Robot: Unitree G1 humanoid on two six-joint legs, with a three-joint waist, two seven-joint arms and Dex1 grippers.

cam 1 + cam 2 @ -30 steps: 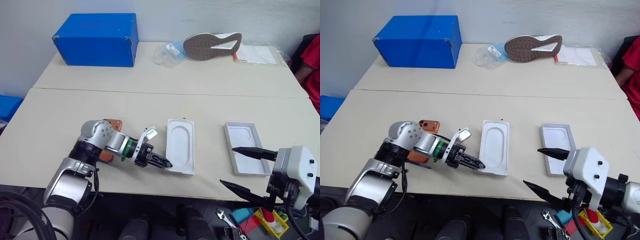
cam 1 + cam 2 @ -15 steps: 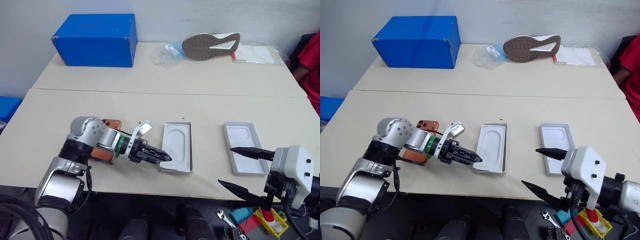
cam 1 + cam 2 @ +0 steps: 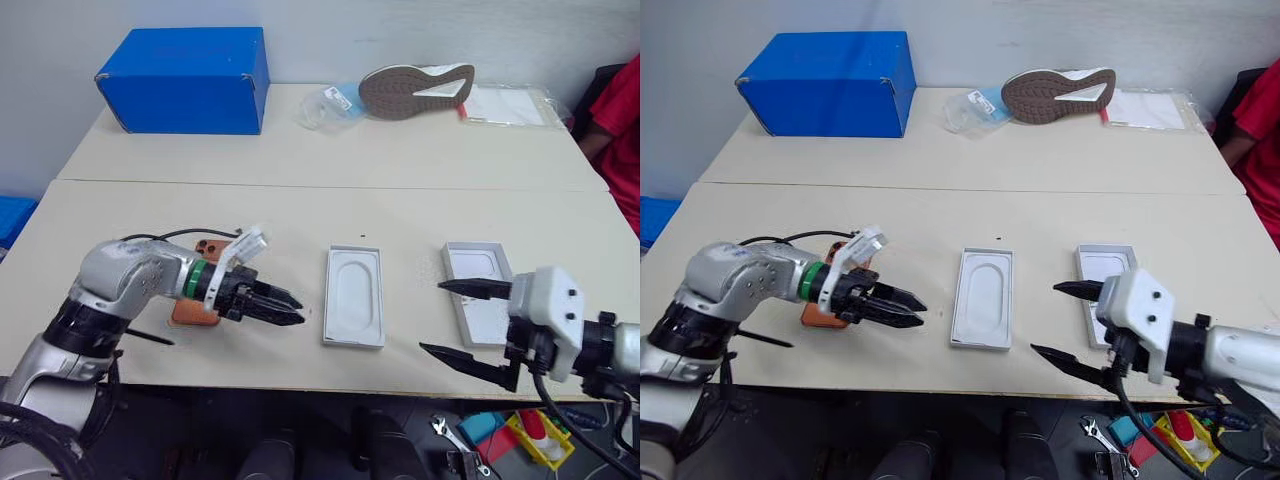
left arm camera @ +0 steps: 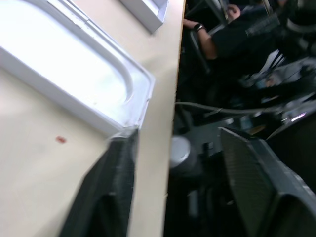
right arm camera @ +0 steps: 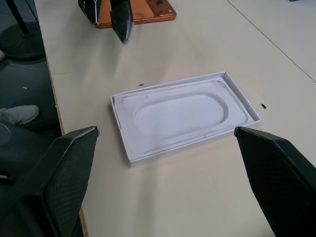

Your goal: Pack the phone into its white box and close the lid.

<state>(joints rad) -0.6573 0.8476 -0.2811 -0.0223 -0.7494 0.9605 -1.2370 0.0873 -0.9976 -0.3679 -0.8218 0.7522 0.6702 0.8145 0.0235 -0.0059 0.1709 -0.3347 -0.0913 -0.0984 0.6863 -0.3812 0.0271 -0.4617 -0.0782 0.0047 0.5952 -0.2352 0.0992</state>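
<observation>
Phone [image 3: 196,300] sits flat on the desk [image 3: 400,210] behind the left end effector [image 3: 285,307], jaws parted and empty; right end effector [image 3: 455,320] gapes near the lid [image 3: 475,300], so the right one reaching for the white insert looks next.

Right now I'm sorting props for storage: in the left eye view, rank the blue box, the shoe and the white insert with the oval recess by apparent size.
1. blue box
2. shoe
3. white insert

The shoe and insert look close, and the insert lies nearer the camera, so that order is unsure.
</observation>
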